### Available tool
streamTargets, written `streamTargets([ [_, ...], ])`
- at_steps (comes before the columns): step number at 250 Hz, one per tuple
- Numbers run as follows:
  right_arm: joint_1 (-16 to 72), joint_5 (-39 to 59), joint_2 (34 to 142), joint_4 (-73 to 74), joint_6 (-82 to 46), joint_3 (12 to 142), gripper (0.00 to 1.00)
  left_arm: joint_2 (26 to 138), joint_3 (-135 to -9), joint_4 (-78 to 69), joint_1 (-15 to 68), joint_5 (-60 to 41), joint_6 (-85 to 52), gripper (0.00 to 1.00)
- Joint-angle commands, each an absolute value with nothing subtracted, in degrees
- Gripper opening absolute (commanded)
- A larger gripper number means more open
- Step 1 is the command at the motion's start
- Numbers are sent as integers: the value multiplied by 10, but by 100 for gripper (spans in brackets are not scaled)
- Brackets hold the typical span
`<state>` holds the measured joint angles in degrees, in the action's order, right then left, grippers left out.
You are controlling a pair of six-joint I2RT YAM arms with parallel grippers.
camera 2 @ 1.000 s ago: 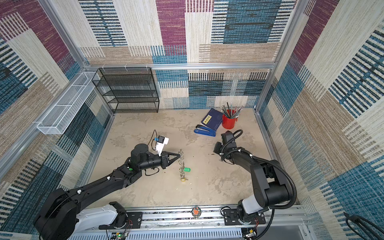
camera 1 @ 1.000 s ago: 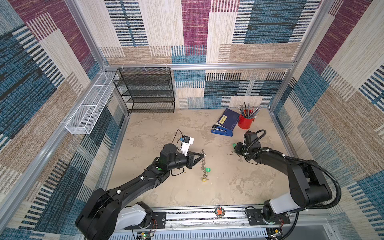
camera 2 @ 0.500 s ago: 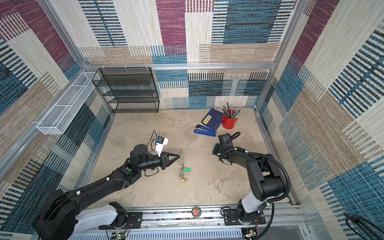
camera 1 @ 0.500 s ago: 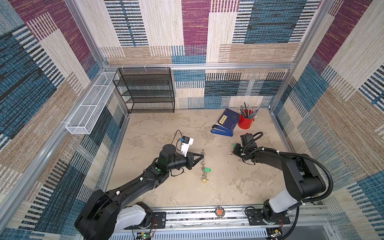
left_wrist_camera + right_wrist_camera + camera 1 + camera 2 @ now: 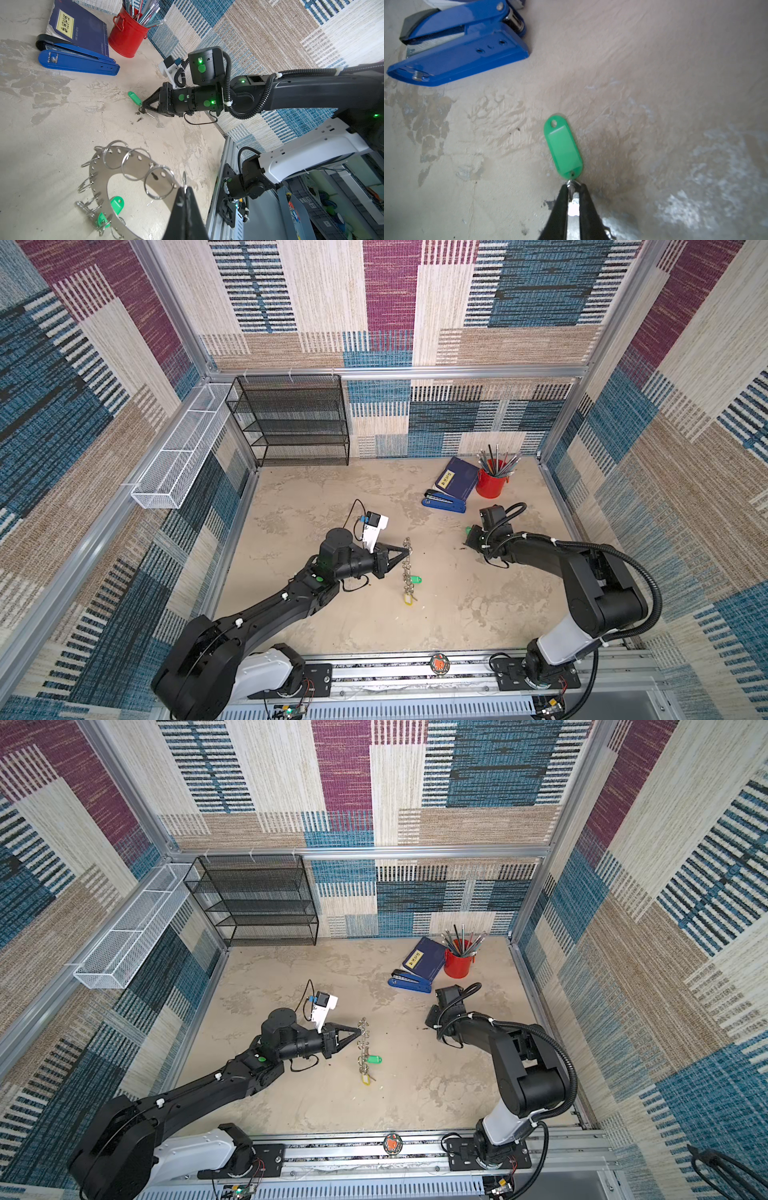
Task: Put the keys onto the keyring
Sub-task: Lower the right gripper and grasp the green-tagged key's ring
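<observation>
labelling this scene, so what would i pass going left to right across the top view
white wire basket → black mesh shelf → keyring → blue stapler → green-tagged key → red pen cup

Both top views look steeply down from high over the front rail [image 5: 415, 668], taking in the whole table [image 5: 316, 497]. The left wrist camera looks past the left gripper [image 5: 185, 190] and keyring [image 5: 133, 166], across the table to the stapler [image 5: 79, 62]. The right wrist camera hangs close over the table, facing a key [image 5: 562, 145] and that same stapler [image 5: 456, 54].
</observation>
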<state>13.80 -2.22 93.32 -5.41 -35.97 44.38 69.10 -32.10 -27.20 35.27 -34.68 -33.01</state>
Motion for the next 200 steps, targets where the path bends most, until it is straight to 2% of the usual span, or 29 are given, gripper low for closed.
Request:
streamTargets([
  [1, 139, -29, 939, -39, -360, 448, 13, 692, -322, -303, 352, -354, -332, 0],
  [93, 139, -36, 940, -33, -357, 446, 9, 698, -322, -309, 352, -359, -334, 0],
  [141, 140, -43, 933, -20, -345, 440, 2, 700, -322, -310, 352, -359, -335, 0],
  [200, 147, -6, 841, 72, -283, 373, 0, 680, -333, -267, 352, -339, -325, 0],
])
